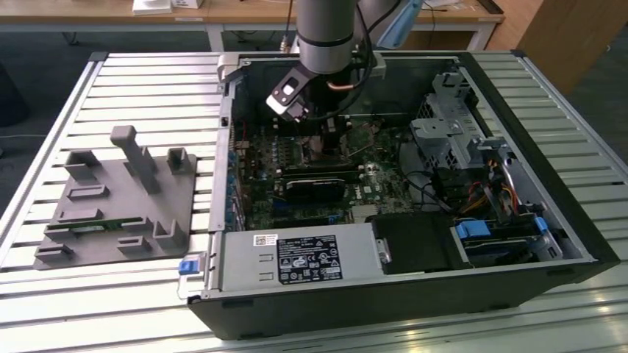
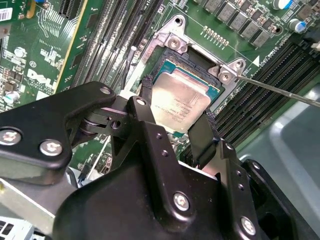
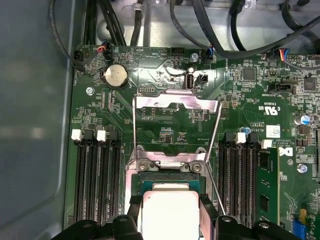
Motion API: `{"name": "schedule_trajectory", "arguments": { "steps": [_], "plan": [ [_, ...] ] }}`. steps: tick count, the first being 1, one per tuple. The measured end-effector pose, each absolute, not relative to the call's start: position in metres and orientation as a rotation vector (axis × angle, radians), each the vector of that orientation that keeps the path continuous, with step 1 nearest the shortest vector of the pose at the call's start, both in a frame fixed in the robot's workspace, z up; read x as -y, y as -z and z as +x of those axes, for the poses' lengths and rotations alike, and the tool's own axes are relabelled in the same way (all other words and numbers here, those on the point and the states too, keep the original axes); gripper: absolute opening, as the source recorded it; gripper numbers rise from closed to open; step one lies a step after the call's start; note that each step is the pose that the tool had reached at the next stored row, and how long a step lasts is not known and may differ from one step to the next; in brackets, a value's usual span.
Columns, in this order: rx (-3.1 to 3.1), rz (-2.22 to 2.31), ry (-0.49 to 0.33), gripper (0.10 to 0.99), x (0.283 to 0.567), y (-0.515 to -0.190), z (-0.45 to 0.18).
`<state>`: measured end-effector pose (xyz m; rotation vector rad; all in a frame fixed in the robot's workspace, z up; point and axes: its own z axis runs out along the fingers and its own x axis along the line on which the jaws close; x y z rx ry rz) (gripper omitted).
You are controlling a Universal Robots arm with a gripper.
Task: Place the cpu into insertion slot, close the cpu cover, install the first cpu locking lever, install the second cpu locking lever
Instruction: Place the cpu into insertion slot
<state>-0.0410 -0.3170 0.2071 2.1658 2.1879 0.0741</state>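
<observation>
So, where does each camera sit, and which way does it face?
Exterior view: off the arm, high, looking down into the open computer case; the arm reaches in.
Second wrist view: on the arm, looking past the tool at the cpu at the insertion slot.
First wrist view: on the arm, facing the open cpu cover.
Shared: both wrist views show the tool gripping the cpu.
</observation>
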Motion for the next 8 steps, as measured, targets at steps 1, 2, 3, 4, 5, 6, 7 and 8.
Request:
{"name": "schedule_trajectory", "arguments": {
  "steps": [1,2,3,4,5,6,7,8],
  "plan": [
    [-2.188,2.166,-0.074,0.537,0.317,-0.2064,-0.041],
    [-2.188,2.166,-0.074,0.537,0.317,-0.2056,-0.041],
    [-2.188,2.166,-0.074,0.537,0.317,-0.2045,-0.041],
    [-2.187,2.166,-0.073,0.537,0.317,-0.2035,-0.041],
    [-2.187,2.165,-0.073,0.537,0.317,-0.2025,-0.041],
    [-2.187,2.165,-0.073,0.537,0.317,-0.2017,-0.041],
    [-2.187,2.165,-0.073,0.537,0.317,-0.201,-0.041],
    [-2.187,2.165,-0.073,0.537,0.317,-0.2004,-0.041]
  ]
}}
